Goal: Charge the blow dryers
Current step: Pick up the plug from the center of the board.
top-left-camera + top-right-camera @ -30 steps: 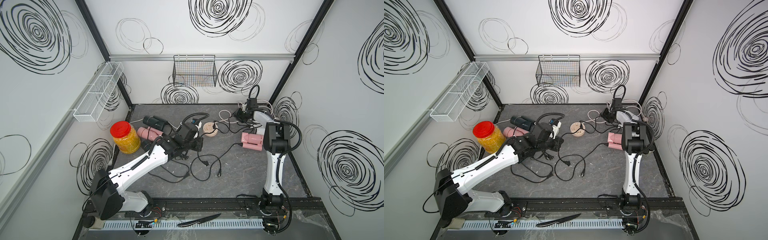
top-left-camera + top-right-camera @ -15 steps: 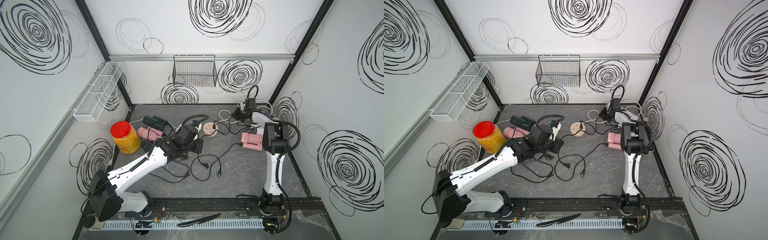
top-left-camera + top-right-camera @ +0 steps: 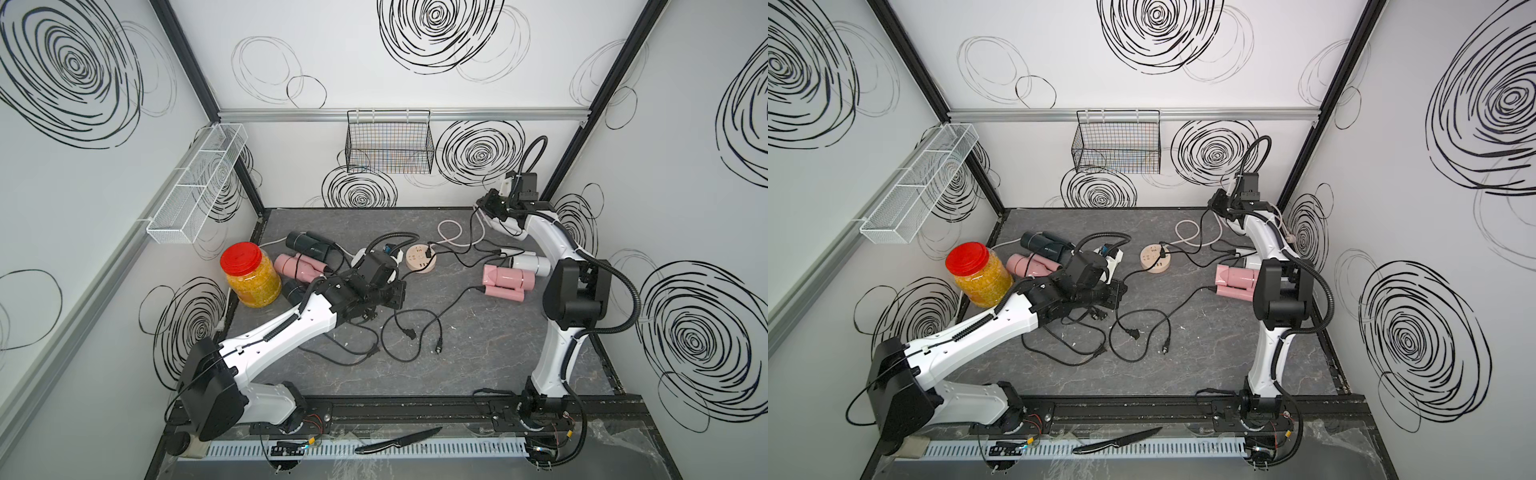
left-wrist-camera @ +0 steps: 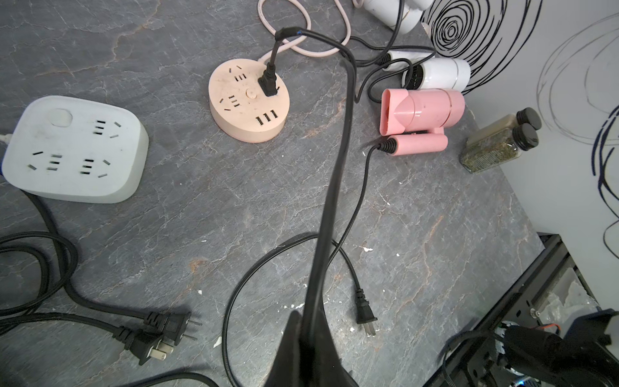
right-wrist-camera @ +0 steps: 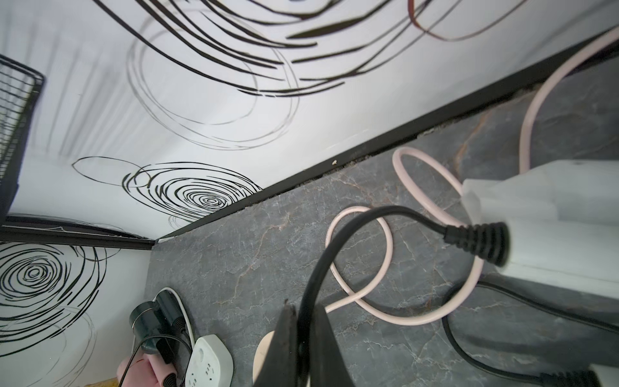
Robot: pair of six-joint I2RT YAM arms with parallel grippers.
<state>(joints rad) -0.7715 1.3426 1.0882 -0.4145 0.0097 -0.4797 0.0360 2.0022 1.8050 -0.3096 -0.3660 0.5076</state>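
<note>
1. Left gripper (image 4: 306, 331) first: it sits mid-frame in both top views, a touch left of centre. Its jaws are pinched hard together on a black cord (image 4: 335, 167).
2. Follow that cord and it ends at a black plug (image 4: 268, 82), seated in the round beige hub (image 4: 248, 104). Which dryer it belongs to, I cannot tell.
3. Over to the right gripper (image 5: 303, 318), up in the upper right of both top views near the back corner. It is closed tight on a second black cord (image 5: 335, 241), which runs straight into the handle of a white dryer (image 5: 552, 234) just beside it.
4. Left of centre in a top view there is a cluster. A dark dryer (image 3: 307, 243) lies at the back with a pink dryer (image 3: 297, 266) just in front of it. Another dark barrel (image 3: 293, 291) peeks out from under the left arm, next to the red-lidded jar (image 3: 249, 274).
5. Right of centre lies a second pink dryer (image 3: 505, 280) with its handle folded. A second white dryer (image 3: 530, 264) is just behind it, partly hidden by the right arm.
6. The white power strip (image 4: 73, 149) lies near the hub on the grey tabletop (image 3: 478, 353).
7. A loose plug (image 4: 366, 315) rests on the tabletop, well apart from both the strip and the hub.
8. Two spice bottles (image 4: 499, 144) lie by the wall, beside the second pink dryer.
</note>
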